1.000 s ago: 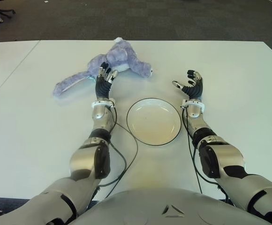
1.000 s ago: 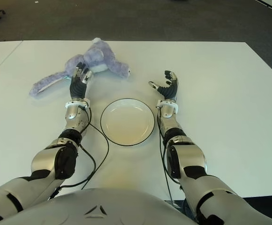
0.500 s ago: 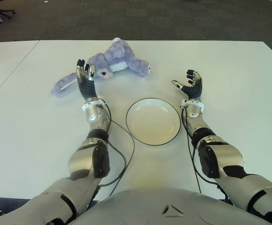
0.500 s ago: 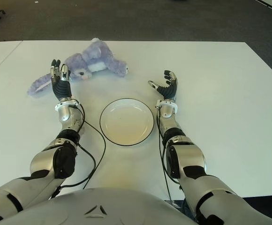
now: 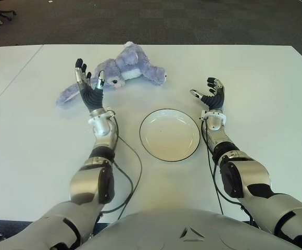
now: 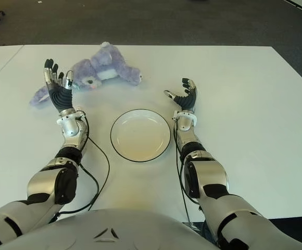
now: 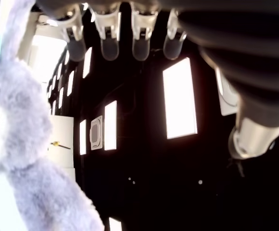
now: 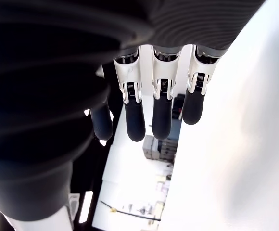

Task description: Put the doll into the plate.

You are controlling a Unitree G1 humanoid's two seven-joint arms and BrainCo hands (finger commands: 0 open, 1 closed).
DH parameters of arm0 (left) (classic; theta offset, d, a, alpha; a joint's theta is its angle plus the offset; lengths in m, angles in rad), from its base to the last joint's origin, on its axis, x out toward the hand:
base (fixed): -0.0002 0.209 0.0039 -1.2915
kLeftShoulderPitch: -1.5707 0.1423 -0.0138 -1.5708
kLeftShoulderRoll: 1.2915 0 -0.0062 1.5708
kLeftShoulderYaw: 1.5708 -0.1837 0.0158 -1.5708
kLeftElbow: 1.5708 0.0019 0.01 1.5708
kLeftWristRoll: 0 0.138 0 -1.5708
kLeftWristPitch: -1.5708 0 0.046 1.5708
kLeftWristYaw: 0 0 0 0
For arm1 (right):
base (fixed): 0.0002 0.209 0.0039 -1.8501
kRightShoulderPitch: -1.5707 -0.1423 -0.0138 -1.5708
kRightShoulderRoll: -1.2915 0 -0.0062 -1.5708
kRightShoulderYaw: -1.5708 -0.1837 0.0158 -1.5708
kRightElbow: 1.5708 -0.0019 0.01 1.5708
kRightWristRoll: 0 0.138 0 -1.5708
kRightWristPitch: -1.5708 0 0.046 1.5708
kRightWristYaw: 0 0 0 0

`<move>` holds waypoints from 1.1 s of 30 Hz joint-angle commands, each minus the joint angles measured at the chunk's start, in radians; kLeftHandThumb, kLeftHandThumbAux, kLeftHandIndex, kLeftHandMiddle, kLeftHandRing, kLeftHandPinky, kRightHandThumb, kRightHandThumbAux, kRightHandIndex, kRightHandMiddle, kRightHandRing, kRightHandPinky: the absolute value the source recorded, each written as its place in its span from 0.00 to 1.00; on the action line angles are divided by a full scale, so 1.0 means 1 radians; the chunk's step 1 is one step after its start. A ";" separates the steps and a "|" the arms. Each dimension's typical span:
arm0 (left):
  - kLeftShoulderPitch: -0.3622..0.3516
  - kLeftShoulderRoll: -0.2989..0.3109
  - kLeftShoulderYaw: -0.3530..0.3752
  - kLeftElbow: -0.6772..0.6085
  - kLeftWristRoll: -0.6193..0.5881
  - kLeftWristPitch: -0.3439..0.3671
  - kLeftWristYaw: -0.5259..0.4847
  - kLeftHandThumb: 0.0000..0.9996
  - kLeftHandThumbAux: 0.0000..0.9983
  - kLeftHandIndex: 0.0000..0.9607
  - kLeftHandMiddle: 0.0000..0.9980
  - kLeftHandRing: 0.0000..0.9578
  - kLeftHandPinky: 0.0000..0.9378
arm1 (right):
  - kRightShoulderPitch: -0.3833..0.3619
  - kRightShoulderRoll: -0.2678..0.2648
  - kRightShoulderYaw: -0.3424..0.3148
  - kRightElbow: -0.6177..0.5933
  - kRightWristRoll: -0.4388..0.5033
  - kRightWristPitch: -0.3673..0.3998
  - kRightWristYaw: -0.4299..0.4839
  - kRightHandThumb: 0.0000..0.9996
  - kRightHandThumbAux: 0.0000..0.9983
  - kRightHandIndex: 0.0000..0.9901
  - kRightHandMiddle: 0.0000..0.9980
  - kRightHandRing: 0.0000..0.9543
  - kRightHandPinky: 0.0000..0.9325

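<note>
The doll (image 5: 130,65) is a purple plush rabbit lying on the white table (image 5: 255,67) at the back, left of centre, its long ear stretching out to the left. An empty white plate (image 5: 170,135) with a dark rim sits in the middle, nearer to me than the doll. My left hand (image 5: 88,86) is raised in front of the doll's ear, fingers spread and holding nothing. In the left wrist view the doll (image 7: 19,144) shows beside the straight fingers (image 7: 108,29). My right hand (image 5: 209,94) stands open just right of the plate.
A black cable (image 5: 133,177) trails from my left forearm over the table near the plate's left side. The table's far edge meets a dark carpeted floor (image 5: 192,21). A second white table (image 5: 5,67) adjoins on the left.
My left hand has come off the doll, moved left and lifted with its fingers spread. The doll rolled slightly, its face now showing. The right hand has stayed put.
</note>
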 commanded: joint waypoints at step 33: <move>-0.155 0.411 -0.580 0.238 0.613 0.566 0.595 0.17 0.34 0.00 0.00 0.00 0.00 | 0.213 0.074 -0.025 0.138 0.024 0.078 0.055 0.00 0.88 0.28 0.26 0.26 0.23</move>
